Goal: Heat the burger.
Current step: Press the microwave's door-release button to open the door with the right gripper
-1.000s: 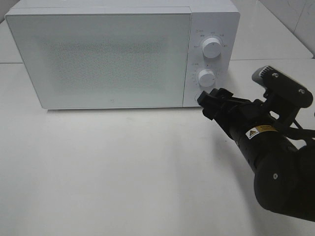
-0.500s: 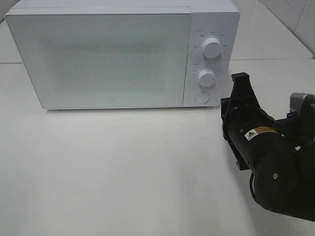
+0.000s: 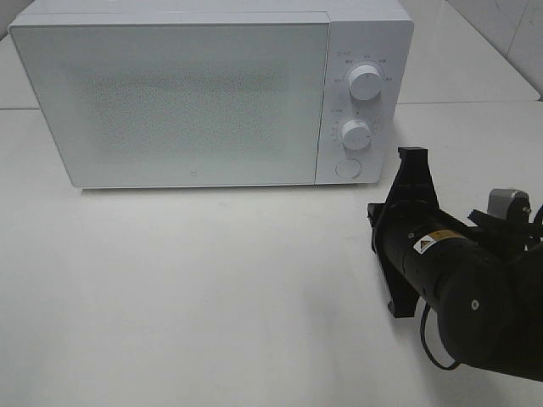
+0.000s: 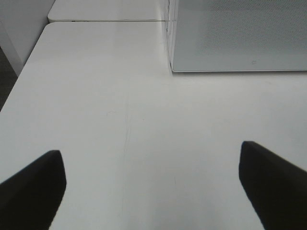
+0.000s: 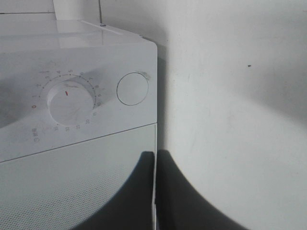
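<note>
Right end effector (image 5: 156,191), tips pressed together on nothing, hovers over the worktop (image 3: 212,297) near the microwave (image 3: 373,30) and its round button (image 5: 132,88); left end effector (image 4: 149,148) gapes empty. Door (image 3: 170,93) shut, burger unseen, perhaps inside; starting the heat seems left.

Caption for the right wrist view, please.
Shut right tool pointed at the microwave front: timer dial, round button, closed door.
</note>
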`<control>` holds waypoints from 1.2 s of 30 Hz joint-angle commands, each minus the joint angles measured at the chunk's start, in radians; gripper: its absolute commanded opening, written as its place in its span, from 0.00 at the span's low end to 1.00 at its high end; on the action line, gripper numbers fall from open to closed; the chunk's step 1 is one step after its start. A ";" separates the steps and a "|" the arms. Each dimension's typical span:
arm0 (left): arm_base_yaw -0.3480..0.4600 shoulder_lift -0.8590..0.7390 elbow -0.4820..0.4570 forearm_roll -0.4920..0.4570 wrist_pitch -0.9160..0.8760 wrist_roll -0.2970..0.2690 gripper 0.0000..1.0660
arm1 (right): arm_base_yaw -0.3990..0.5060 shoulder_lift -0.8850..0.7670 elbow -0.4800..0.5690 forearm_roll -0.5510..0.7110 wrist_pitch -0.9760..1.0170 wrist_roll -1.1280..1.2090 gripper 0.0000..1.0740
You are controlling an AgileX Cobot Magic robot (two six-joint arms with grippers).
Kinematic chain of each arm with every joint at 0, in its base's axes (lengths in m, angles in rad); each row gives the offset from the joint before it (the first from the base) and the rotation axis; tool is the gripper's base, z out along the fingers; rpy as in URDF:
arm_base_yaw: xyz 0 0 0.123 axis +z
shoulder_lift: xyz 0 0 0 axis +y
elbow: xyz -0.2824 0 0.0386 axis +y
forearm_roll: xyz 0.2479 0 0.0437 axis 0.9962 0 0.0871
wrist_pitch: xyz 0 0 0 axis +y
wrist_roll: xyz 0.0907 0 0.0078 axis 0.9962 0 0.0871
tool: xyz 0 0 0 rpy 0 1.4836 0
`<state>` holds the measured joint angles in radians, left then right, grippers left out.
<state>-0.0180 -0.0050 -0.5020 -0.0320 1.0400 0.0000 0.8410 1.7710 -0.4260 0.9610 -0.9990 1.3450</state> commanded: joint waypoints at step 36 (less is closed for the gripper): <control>0.005 -0.020 0.003 -0.004 -0.003 0.000 0.84 | -0.281 0.257 -0.315 -0.331 0.096 0.057 0.00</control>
<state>-0.0180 -0.0050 -0.5020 -0.0320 1.0400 0.0000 0.5670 2.0270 -0.7340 0.6430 -0.9030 1.3980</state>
